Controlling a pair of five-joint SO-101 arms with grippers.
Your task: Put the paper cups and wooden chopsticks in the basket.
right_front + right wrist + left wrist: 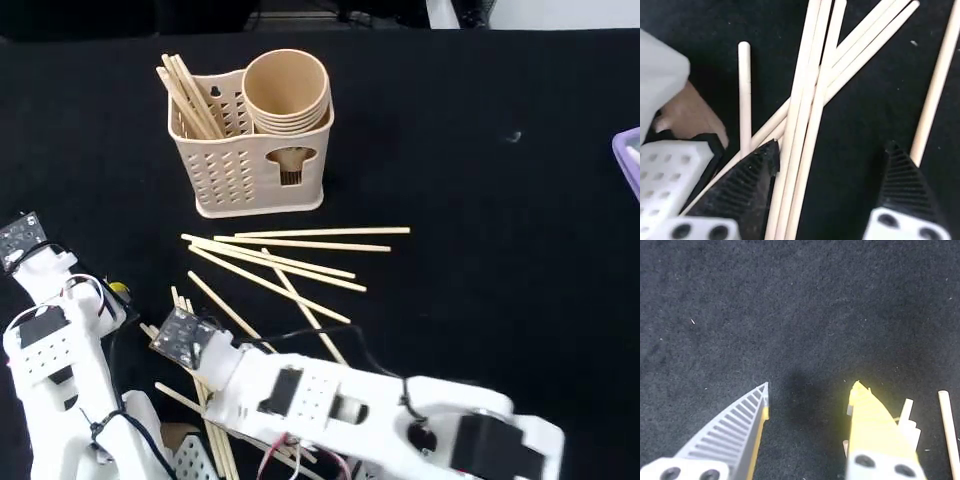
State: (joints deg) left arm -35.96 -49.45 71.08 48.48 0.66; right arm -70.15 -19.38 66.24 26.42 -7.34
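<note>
Paper cups point(287, 90) stacked in basket point(245, 180). Few chopsticks point(190, 95) stand in basket's other part. Loose chopsticks point(290, 262) lie scattered on black table point(480, 200). Right gripper point(831, 147) spread wide over loose chopsticks. Left gripper point(811, 385) partly open over bare table.

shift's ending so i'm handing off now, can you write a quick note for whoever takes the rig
Left gripper: partly open, holding nothing, over bare black cloth.
Right gripper: open, just above a bundle of loose chopsticks.
Done: the stack of paper cups and a few basket chopsticks stand in the basket.
Left: the loose chopsticks scattered on the table in front of the basket.
</note>
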